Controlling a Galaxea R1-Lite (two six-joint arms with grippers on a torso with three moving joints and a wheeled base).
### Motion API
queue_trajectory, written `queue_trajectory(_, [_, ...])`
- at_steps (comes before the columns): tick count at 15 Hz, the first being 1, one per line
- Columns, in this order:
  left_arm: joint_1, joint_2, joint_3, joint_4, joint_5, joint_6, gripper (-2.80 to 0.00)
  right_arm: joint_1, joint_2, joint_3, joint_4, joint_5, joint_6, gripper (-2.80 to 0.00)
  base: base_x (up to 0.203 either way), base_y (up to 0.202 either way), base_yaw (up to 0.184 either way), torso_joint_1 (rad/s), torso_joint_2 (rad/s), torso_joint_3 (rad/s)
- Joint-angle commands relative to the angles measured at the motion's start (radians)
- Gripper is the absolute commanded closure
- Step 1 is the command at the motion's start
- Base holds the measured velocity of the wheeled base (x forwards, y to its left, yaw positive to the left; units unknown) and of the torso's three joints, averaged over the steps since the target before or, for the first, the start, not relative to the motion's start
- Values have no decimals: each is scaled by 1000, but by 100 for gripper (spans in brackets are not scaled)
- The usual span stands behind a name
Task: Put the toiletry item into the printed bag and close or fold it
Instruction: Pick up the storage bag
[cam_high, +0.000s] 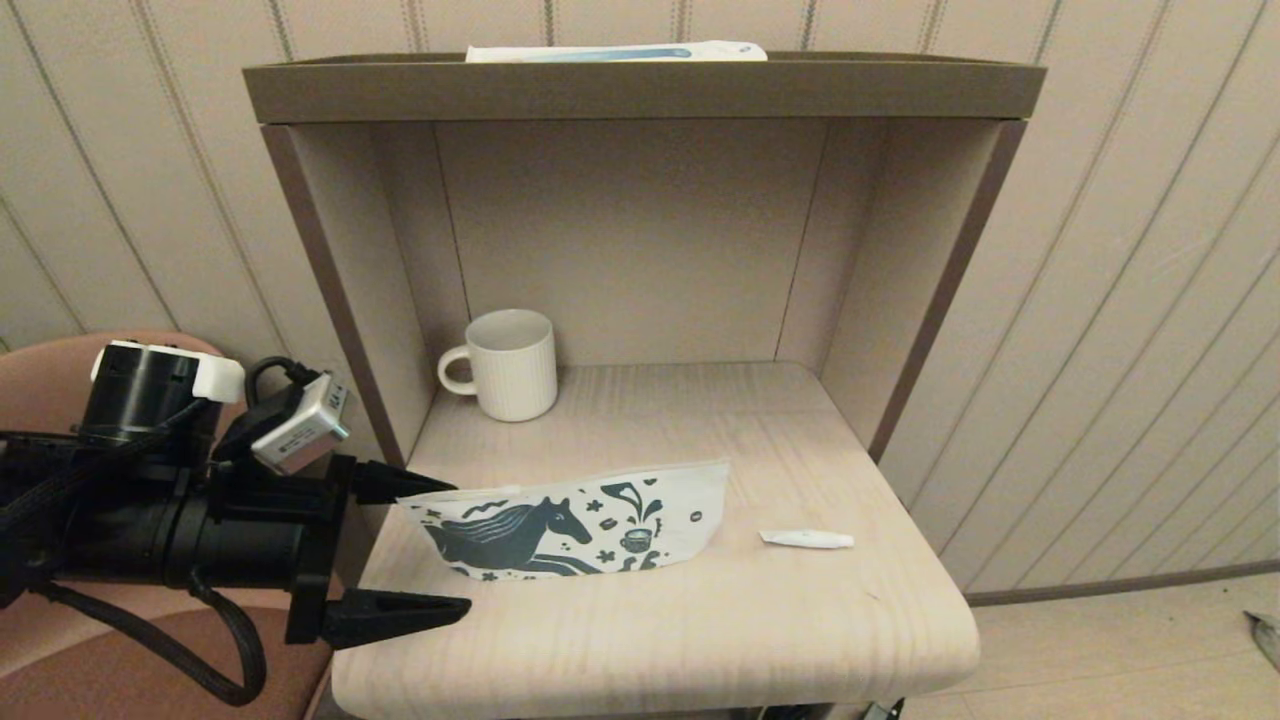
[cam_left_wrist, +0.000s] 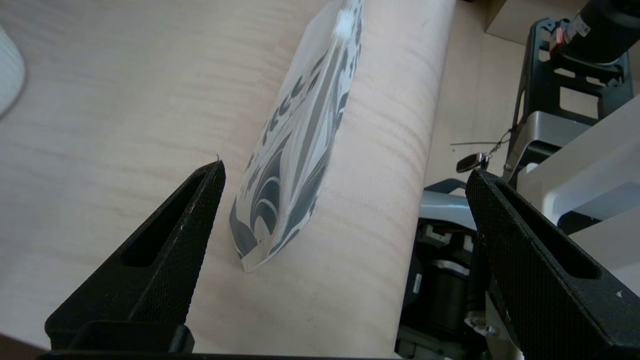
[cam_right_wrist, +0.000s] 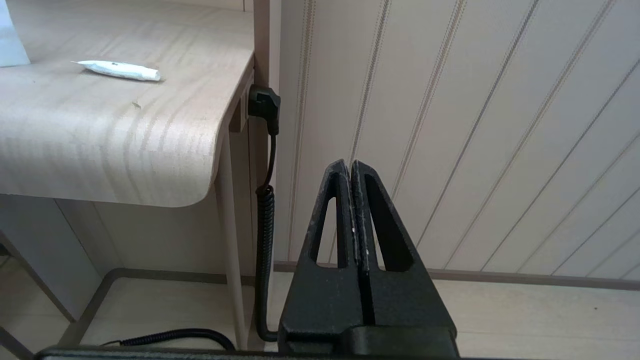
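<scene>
Beside the printed bag (cam_high: 575, 520), left gripper (cam_high: 455, 545) gapes wide, empty; right gripper (cam_right_wrist: 351, 172) pressed together.

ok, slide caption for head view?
Open left gripper nears white horse-printed pouch; small white squeeze tube lies beside it.

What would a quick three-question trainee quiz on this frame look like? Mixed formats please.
1. True or false: the toiletry item already sits inside the printed bag.
2. Which gripper is open and nearest the bag? A) left gripper B) right gripper
3. Fill in: the cream mug stands at the ___ of the shelf.

Key
1. False: it lies on the table beside the bag.
2. A
3. back
</scene>
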Motion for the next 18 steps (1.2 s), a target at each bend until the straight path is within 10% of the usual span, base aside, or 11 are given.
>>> queue_trajectory(1, [-2, 18, -9, -2, -6, 2, -280, 0, 0, 0, -1, 0, 0, 0, 0, 0, 0, 0, 0, 0])
queue_trajectory(14, [-60, 65, -40, -2, 4, -5, -280, -1, 0, 0, -2, 0, -2, 0, 0, 0, 0, 0, 0, 0])
queue_trajectory(15, [-60, 64, -42, -2, 25, -3, 0, 0, 0, 0, -2, 0, -2, 0, 0, 0, 0, 0, 0, 0])
queue_trajectory(18, [-66, 67, -40, -1, 57, 2, 0, -1, 0, 0, -2, 0, -2, 0, 0, 0, 0, 0, 0, 0])
